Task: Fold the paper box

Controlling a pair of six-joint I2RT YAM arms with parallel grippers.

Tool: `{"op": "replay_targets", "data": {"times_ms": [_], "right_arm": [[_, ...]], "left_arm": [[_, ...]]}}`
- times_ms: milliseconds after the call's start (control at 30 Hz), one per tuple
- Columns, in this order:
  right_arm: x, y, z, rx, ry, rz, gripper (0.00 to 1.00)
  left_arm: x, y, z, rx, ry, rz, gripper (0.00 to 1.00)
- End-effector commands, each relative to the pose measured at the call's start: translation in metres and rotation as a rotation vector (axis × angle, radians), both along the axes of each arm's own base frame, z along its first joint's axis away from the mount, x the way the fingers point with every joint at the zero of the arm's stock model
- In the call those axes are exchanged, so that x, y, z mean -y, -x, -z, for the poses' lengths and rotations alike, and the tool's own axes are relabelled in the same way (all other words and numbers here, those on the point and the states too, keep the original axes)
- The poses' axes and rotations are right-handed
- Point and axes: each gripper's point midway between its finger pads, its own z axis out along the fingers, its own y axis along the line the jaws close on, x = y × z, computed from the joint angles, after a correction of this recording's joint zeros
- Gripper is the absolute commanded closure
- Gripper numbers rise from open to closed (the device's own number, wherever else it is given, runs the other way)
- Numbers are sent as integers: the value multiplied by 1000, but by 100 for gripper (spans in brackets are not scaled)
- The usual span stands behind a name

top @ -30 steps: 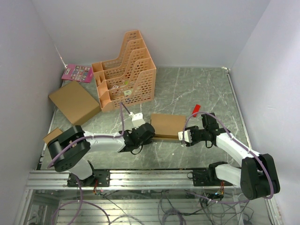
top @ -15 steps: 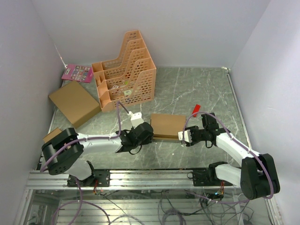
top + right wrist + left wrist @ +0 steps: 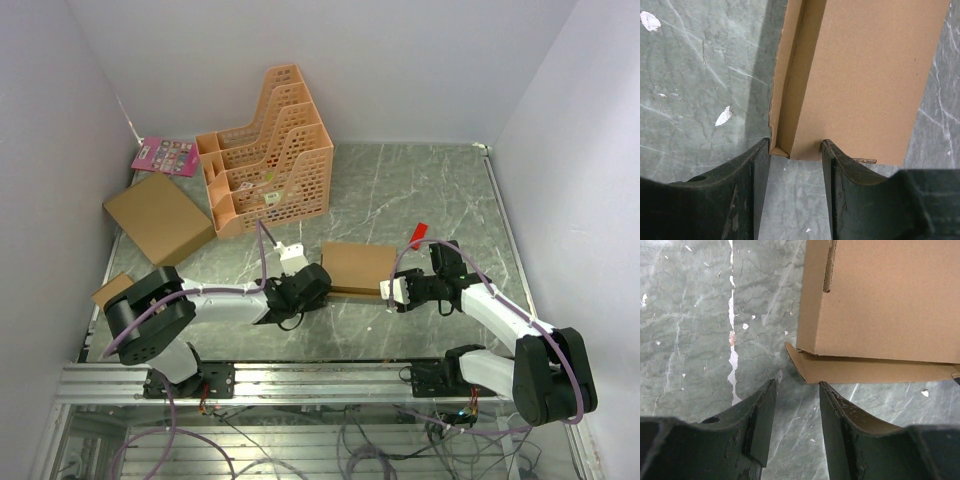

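Table (image 3: 420,190): L fingers (image 3: 757,432) apart by box (image 3: 880,300)

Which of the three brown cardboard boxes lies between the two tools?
The medium-sized brown cardboard box in the middle, with the left tool and right tool at its sides. The larger flat box and the smallest box lie far left.

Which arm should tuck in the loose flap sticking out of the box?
Left, probably. The left hand, open and empty, sits right in front of the flap. The right hand is at the other end of the box, away from that flap.
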Motion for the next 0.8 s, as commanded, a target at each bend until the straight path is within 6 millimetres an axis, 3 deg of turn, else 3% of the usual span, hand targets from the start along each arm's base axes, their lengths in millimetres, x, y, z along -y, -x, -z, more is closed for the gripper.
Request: {"op": "replay_targets", "data": {"times_ms": [0,267,767], "right_arm": [[2,16,13,-75,20,-1,56],[2,16,14,-75,20,-4,56],[2,17,14,-78,21,-7,55]], "left_arm": [[10,-11,-16,52,28,-17,49],[11,-11,-26,66,74,-24,47],[5,-21,-15,70,29,-67,50]]}}
